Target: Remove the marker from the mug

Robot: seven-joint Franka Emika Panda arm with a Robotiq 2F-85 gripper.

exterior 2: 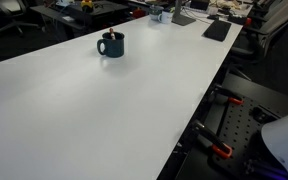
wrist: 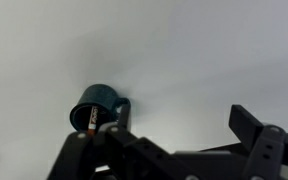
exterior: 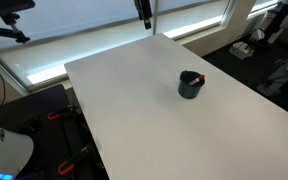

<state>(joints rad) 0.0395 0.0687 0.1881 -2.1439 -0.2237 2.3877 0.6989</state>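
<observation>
The mug (exterior: 191,86) is squat and dark blue and stands upright on the white table (exterior: 134,110). It also shows in an exterior view (exterior 2: 111,45) and in the wrist view (wrist: 97,104). The marker (wrist: 87,122) stands inside it, and its reddish end pokes over the rim in both exterior views (exterior: 196,76) (exterior 2: 108,35). My gripper (wrist: 182,110) is open and empty, well above the table, with the mug beside its left finger in the wrist view. In an exterior view the gripper (exterior: 142,10) hangs high at the table's far edge.
The table's edges drop off to dark floor. Office clutter and a black keyboard-like slab (exterior 2: 216,30) lie at the far end. Black and orange clamps (exterior 2: 220,150) sit by the table's side. Windows with blinds (exterior: 74,30) are behind.
</observation>
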